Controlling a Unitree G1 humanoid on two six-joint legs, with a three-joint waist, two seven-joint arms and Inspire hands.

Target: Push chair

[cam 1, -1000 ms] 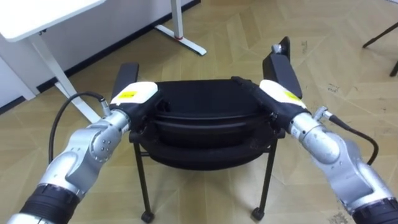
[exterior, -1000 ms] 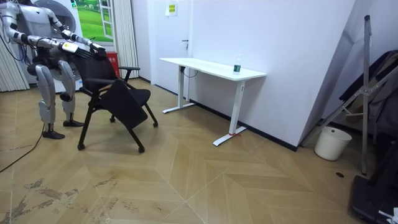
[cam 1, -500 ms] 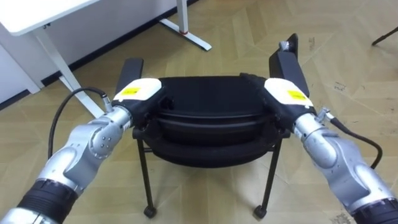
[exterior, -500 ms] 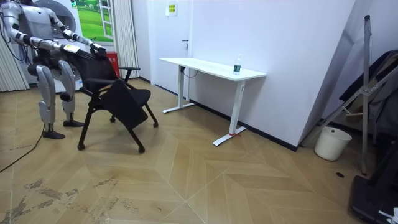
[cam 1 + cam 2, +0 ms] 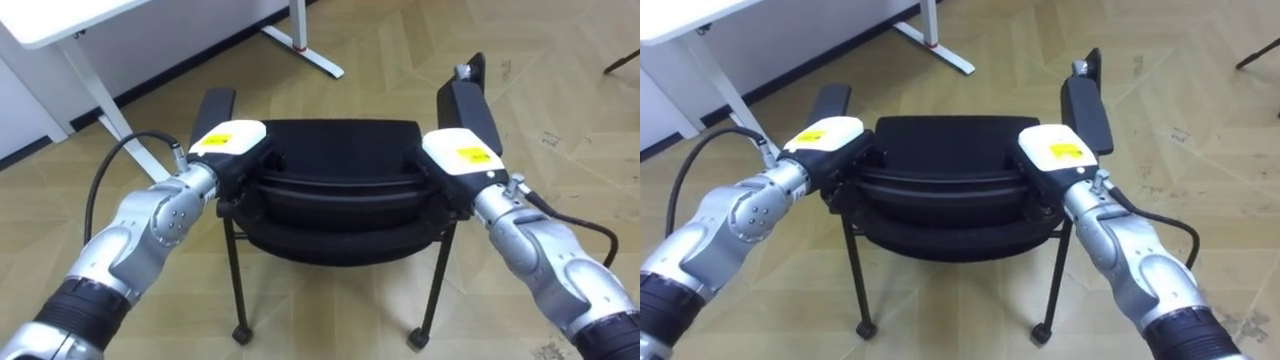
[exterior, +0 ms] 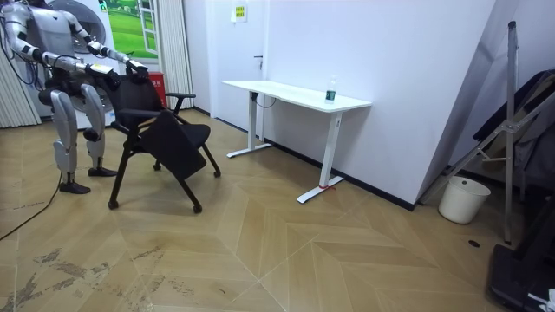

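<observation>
A black chair with armrests and castors stands right before me, its back towards me. My left hand lies on the left top corner of the backrest, fingers curled down over its edge. At the right top corner my right hand does the same, fingers bent round the rim. In the room view I stand at the room view's left behind the chair, both arms stretched forward onto its back.
A white desk on metal legs stands beyond the chair; its foot shows just ahead of the seat. A white bucket and a folded frame stand at the room view's right. Open wooden floor lies between.
My right hand's fingers, straight along the backrest's top before, have curled round its edge. The left hand keeps its hold. The chair stands where it did in the room view.
</observation>
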